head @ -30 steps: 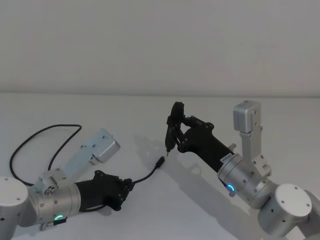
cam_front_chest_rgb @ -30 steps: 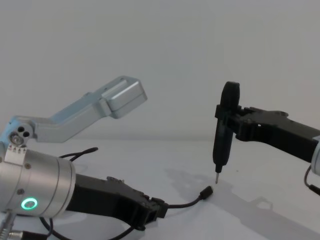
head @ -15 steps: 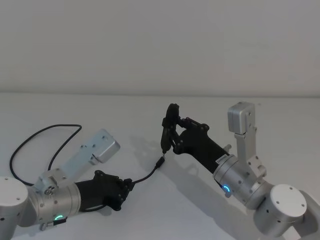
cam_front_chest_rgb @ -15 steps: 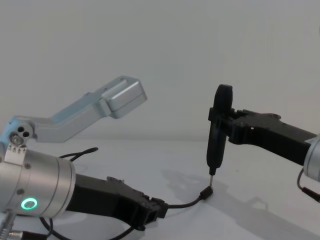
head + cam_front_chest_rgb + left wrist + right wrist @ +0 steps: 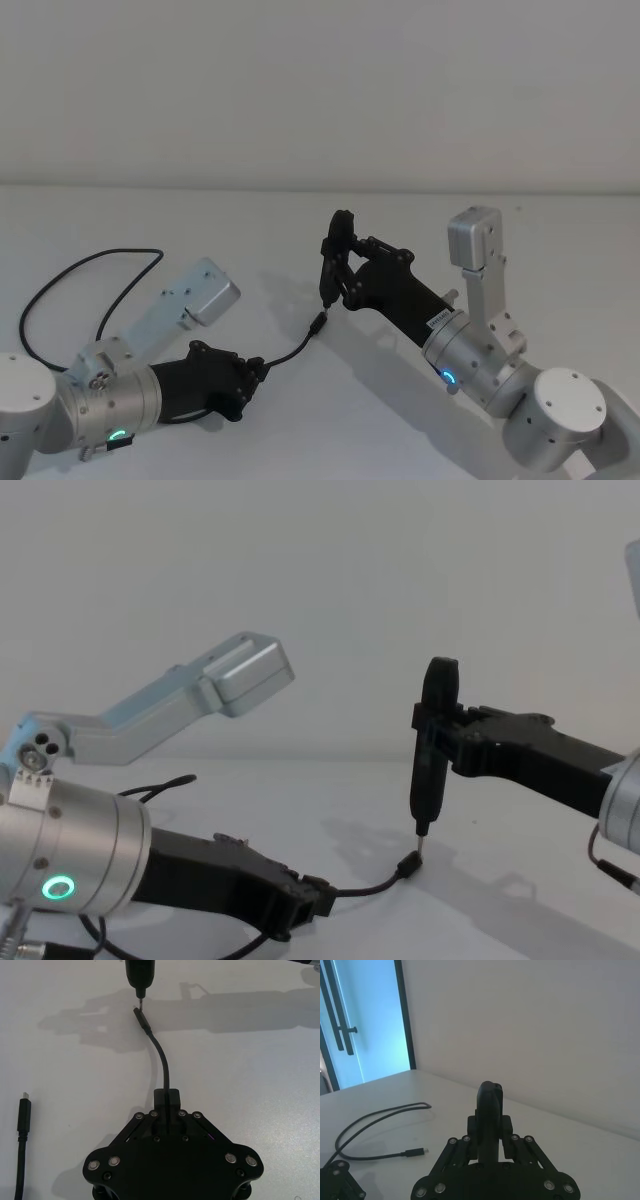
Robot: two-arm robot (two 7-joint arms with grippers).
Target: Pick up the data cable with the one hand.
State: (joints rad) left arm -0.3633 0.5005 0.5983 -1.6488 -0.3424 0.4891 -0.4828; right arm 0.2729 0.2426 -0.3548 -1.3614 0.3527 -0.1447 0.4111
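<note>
Cable grip first: your left gripper, low at near left, has its jaws clamped on the data cable well back from the free plug. Right gripper is closed on the pointed tool, its tip over that plug; lift straight, gently.

The left hand grips the data cable; the right hand's tool tip hovers just above its plug.

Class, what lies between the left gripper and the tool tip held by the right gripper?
In the left wrist view, the data cable runs from the left gripper to the tool tip.
</note>
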